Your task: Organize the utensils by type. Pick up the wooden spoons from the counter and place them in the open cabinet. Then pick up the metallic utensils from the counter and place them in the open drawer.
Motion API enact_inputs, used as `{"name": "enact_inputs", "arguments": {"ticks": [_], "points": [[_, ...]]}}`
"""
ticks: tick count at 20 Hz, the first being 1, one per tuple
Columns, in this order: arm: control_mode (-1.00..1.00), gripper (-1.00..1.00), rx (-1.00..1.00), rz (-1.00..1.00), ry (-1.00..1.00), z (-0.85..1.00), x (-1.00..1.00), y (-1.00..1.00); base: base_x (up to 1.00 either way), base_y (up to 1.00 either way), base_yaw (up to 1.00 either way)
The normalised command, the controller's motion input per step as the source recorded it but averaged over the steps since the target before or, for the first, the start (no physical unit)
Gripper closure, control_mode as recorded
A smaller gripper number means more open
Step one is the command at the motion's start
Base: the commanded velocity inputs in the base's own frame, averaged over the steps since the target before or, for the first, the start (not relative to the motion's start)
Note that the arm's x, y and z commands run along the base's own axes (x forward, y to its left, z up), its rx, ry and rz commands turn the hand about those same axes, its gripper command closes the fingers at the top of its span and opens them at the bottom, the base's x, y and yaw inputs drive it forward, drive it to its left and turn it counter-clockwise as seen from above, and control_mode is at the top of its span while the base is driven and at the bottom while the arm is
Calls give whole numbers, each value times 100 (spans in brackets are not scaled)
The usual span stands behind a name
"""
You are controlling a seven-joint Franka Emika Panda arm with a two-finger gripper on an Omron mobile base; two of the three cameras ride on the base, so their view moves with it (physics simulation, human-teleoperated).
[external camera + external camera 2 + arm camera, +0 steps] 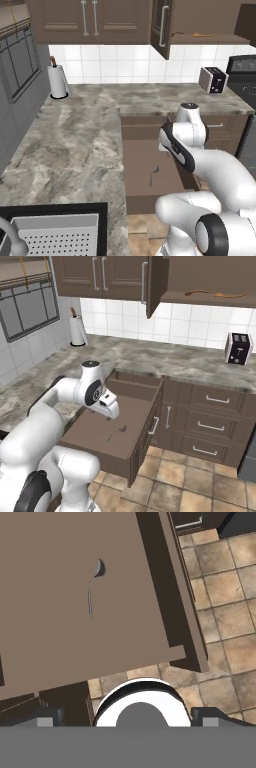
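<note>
Thin dark-grey metal spoon (93, 587) with a small round bowl lies flat inside the open drawer (165, 587), near its middle. Pincer (127, 717) gapes wide, holding nothing.

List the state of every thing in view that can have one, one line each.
open drawer: pulled out.
metal spoon: lying flat on the drawer floor.
open cabinet: door swung open.
wooden spoons: lying on the cabinet shelf.
gripper: open, holding nothing, above the drawer.
toaster: upright on the counter.
paper towel roll: upright on the counter.
other drawers: shut.
</note>
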Motion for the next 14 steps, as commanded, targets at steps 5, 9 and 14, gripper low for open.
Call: {"name": "enact_inputs", "arguments": {"ticks": [5,9,14], "points": [[-100,-100,0,0,0,0,0,0,0,0,0],[-100,-100,0,0,0,0,-1,0,0,0,0],[100,-100,0,0,-3,0,-16,-2,-23,-6,0]]}}
